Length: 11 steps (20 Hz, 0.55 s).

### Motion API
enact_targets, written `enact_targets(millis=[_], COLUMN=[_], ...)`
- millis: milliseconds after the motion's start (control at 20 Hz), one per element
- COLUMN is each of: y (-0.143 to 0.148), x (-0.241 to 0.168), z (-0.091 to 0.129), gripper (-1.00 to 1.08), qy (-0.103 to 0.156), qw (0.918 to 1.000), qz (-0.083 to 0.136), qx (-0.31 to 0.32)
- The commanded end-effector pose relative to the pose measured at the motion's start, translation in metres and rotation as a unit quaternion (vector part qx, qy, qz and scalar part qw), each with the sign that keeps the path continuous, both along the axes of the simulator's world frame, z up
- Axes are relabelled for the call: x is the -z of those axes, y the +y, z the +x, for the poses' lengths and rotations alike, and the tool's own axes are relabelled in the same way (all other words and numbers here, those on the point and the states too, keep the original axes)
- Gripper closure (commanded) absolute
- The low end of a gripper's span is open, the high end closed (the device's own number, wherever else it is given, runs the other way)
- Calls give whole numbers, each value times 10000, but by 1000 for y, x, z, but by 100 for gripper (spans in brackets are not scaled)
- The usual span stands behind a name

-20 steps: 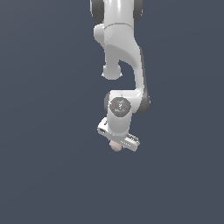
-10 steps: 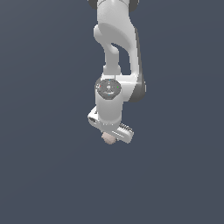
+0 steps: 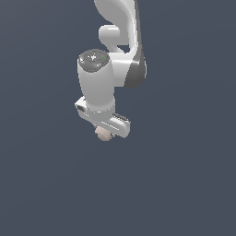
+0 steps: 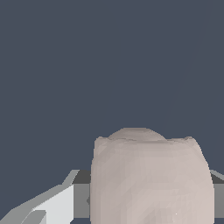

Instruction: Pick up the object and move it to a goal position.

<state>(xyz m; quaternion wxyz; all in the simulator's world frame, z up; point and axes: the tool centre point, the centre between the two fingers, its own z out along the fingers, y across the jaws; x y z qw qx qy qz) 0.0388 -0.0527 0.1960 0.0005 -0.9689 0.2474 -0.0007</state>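
Observation:
The object (image 3: 103, 134) is a small pale pinkish-beige lump, peeking out just below the white gripper (image 3: 105, 132) in the exterior view. The gripper is shut on it and hangs from the white arm well up in the picture. Most of the lump is hidden behind the hand there. In the wrist view the object (image 4: 151, 179) fills much of the picture, rounded with blunt facets, and a grey-white fingertip (image 4: 52, 205) shows beside it. No goal marker shows in either view.
A plain dark blue-grey background (image 3: 46, 184) fills everything around the arm in both views. No other objects, edges or containers show.
The arm has risen and swung toward the exterior view's left with the object held. The wrist has turned, so its round top is now seen at an angle.

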Motion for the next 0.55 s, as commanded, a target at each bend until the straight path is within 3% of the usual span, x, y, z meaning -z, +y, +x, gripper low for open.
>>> enact_targets(millis=[0, 500], y=[-7, -11], x=[-13, -22], z=[-2, -1], gripper=[108, 108], qy=[7, 7], qw=[10000, 10000], qz=[1, -3], qx=[-4, -7])
